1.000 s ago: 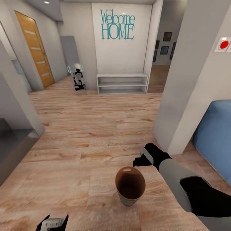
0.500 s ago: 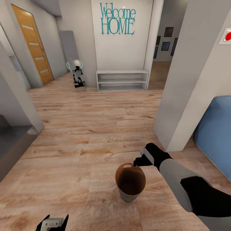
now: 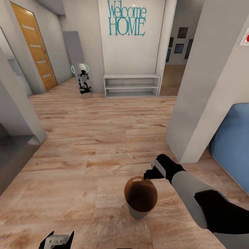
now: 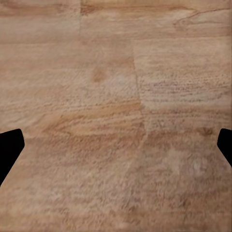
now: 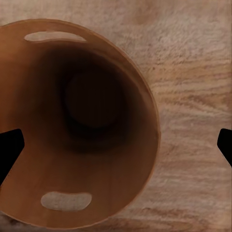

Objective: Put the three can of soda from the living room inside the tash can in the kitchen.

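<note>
My right hand (image 3: 149,174) hangs just above the rim of the trash can (image 3: 140,197), which stands upright on the wooden floor (image 3: 86,138) directly below it; fingers spread wide, holding nothing. My left hand (image 3: 56,240) hangs low over bare floor, fingers also wide apart and empty.

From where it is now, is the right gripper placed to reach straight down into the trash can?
Probably yes. The right gripper hangs open just above the trash can rim, the bin's brown inside lies open beneath it, and nothing sits between them.
</note>
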Robot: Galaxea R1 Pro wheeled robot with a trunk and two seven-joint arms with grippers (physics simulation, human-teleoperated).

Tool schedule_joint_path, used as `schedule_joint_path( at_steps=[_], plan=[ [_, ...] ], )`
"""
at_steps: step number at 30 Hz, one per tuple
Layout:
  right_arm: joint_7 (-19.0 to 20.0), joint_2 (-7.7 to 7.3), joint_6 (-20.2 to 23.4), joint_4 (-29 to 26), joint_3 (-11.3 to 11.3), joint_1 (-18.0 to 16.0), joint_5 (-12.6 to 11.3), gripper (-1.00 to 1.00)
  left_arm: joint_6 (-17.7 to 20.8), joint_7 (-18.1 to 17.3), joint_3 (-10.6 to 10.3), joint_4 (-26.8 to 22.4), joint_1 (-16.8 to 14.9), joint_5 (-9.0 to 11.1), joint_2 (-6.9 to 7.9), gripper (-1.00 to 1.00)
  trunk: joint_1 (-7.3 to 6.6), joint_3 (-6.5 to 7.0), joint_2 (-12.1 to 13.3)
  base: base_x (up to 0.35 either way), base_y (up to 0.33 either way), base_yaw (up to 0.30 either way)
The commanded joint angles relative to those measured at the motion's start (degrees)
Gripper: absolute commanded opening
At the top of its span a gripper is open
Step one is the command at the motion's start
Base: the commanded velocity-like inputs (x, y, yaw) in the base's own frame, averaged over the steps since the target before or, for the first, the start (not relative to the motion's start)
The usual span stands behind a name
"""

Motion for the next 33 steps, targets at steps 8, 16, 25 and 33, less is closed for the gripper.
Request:
schedule_joint_path(
  at_steps=[8,16,25,33],
  plan=[
    [0.00,0.07,-0.02,0.00,0.06,0.00,0.09,1.00,-0.29,-0.18,-0.08,-0.15,0.00,0.07,0.00,1.00,0.00,-0.02,0.00,0.103,0.000,0.000],
    [0.00,0.11,-0.02,0.02,0.09,0.00,0.11,1.00,-0.23,-0.03,-0.09,-0.14,0.00,0.03,0.00,1.00,0.00,-0.02,0.00,0.019,-0.010,0.000],
    [0.00,0.12,-0.03,0.07,0.09,0.00,0.11,1.00,0.16,0.07,-0.09,-0.05,0.00,-0.10,0.00,1.00,0.00,-0.02,0.00,0.004,-0.187,0.000],
    [0.00,0.05,-0.04,0.08,0.09,0.00,0.11,1.00,-0.04,-0.02,-0.09,-0.15,0.00,0.02,0.00,1.00,0.00,-0.02,0.00,0.018,-0.161,0.000]
  ],
)
